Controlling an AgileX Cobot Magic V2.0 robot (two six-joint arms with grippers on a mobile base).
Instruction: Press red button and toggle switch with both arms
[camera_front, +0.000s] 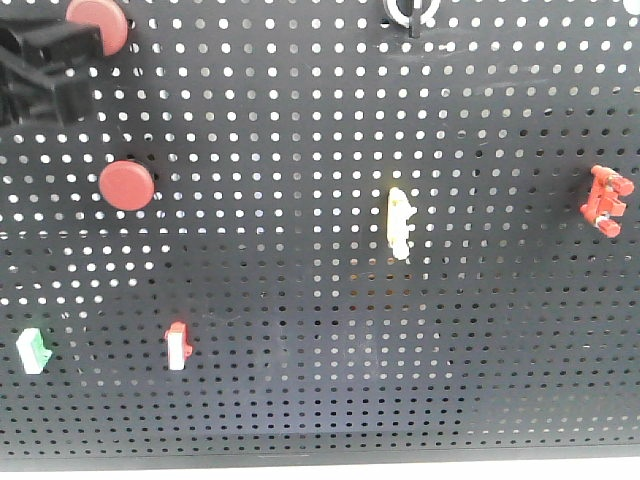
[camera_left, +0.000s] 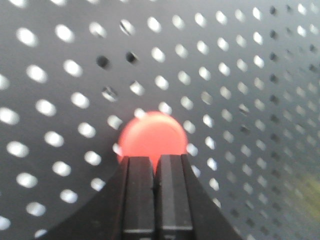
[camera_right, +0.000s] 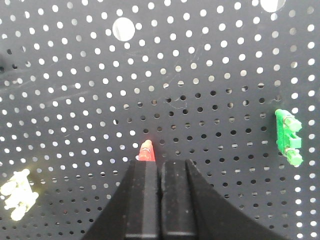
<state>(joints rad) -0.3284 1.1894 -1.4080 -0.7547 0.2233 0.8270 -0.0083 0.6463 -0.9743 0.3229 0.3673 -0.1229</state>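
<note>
– Well, where is the left gripper (camera_left: 155, 160) found?

– It is found at the upper red button (camera_left: 150, 136). In the left wrist view the button is set at twelve o'clock from the gripper's tip, and its lower edge is hidden behind that tip. Whether it is being touched cannot be told. In the front view the gripper's black body is seen toward ten o'clock on the pegboard (camera_front: 300, 120), overlapping that button.

– And how are its jaws held?

– They are pressed together, with only a thin seam between them and nothing gripped.

– What is shown of the right gripper (camera_right: 160, 164)?

– Its jaws are likewise closed flat on each other, with nothing held. The toggle switch (camera_right: 146, 151) is seen just at the gripper's tip, at eleven o'clock from the seam, but contact cannot be judged. In the front view the toggle switch is mounted at the pegboard's three o'clock edge.

– What else is mounted there?

– A lower red button (camera_front: 127, 185) is placed at six o'clock from the upper one, well apart. A pale yellow switch (camera_front: 400, 222) is fixed near the middle, at nine o'clock from the toggle switch. A white rocker with a green top (camera_front: 32, 350) and a white rocker with a red top (camera_front: 178, 345) are set toward seven o'clock. A green switch (camera_right: 289, 137) is seen at three o'clock in the right wrist view.
</note>
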